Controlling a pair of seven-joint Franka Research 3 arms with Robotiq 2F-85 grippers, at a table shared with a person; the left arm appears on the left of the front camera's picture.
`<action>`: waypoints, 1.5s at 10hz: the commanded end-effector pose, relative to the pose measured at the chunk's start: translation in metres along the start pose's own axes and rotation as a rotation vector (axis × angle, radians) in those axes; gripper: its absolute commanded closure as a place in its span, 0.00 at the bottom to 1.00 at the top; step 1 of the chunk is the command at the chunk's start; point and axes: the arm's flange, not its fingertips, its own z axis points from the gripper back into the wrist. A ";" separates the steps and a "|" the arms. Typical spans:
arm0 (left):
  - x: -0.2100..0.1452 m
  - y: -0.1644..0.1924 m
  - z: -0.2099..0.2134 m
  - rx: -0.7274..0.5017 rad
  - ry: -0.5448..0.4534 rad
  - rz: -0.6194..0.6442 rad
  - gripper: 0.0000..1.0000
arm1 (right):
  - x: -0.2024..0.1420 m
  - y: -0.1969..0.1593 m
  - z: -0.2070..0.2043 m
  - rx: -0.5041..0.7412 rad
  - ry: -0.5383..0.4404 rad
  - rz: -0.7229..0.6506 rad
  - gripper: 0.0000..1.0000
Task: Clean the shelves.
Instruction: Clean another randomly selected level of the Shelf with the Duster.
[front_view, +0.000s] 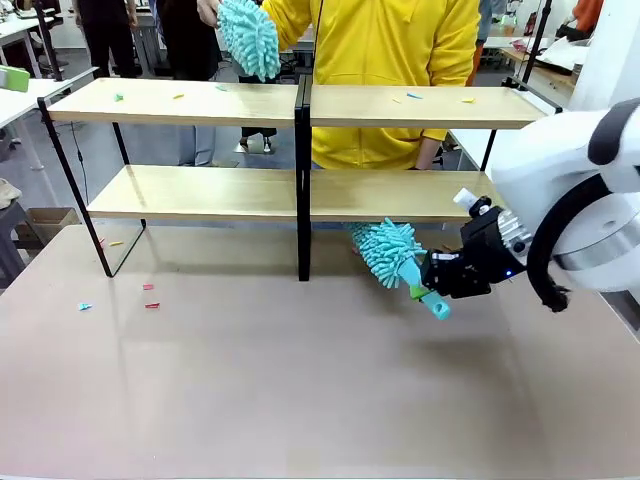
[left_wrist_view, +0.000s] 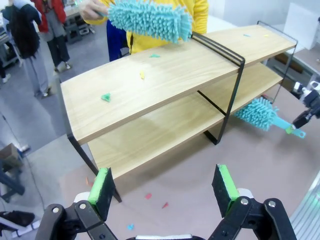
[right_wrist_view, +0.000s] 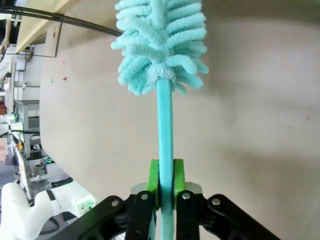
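Note:
The shelves (front_view: 200, 102) stand across the far half of the table, two light wooden boards in a black frame; the left wrist view shows them too (left_wrist_view: 165, 75). My right gripper (front_view: 432, 285) is shut on the handle of a teal fluffy duster (front_view: 385, 252), whose head lies low by the bottom board's front edge, right of the centre upright. The right wrist view shows green pads (right_wrist_view: 154, 181) clamping the handle of this duster (right_wrist_view: 160, 40). My left gripper (left_wrist_view: 164, 186) hangs open above the table, empty. A person in yellow holds a second duster (front_view: 248, 38) over the top board.
Small coloured paper scraps (front_view: 118, 97) lie on the top board, more on its left half. Other scraps (front_view: 150, 288) dot the brown table at the left. A cardboard box (front_view: 45, 222) sits on the floor at the left. People stand behind.

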 end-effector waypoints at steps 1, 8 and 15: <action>0.000 -0.001 0.000 0.005 0.001 0.001 0.00 | 0.012 -0.007 -0.017 0.062 -0.036 0.036 0.87; 0.000 -0.001 0.000 0.005 0.001 0.001 0.00 | 0.015 -0.009 -0.060 0.035 0.021 0.009 0.87; 0.000 -0.001 0.000 0.005 0.001 0.001 0.00 | -0.015 -0.013 -0.024 -0.267 -0.031 -0.228 0.87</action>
